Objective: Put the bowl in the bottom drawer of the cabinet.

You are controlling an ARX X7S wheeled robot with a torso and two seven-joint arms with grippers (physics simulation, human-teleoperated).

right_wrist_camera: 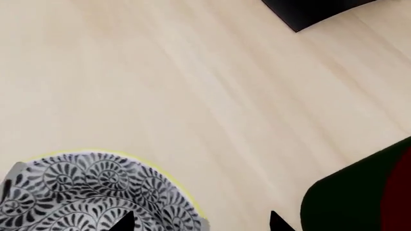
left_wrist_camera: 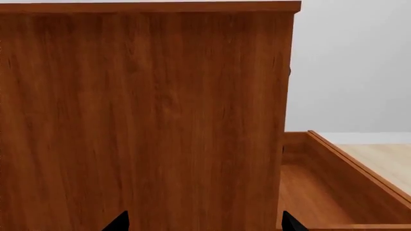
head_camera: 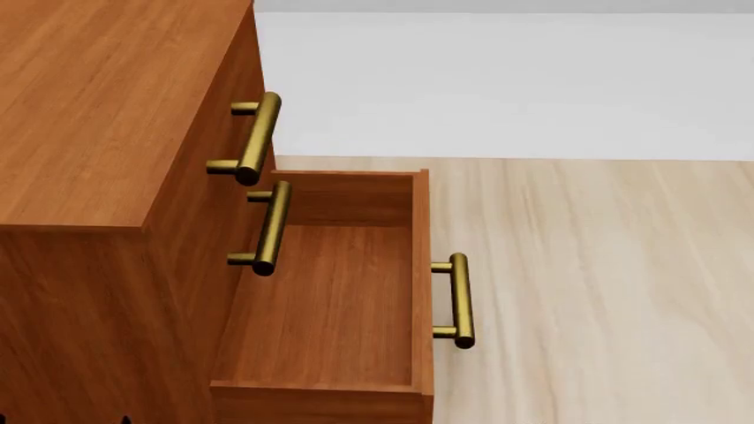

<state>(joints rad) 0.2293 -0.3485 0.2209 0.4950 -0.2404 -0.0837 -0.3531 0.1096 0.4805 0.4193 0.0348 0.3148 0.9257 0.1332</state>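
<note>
The bowl, blue-grey floral with a yellow-green rim, shows only in the right wrist view, standing on a pale wood surface. My right gripper is open just over it: one fingertip overlaps the bowl's inside and the other is off its rim, over bare wood. The cabinet fills the left of the head view, with its bottom drawer pulled out and empty. My left gripper is open, facing the cabinet's flat side, with the bottom drawer beside it.
A dark green and dark red rounded object stands close beside the bowl. A black slab lies farther off on the same surface. The two upper drawers are shut, their brass handles sticking out above the open drawer. Pale tabletop lies past the drawer's handle.
</note>
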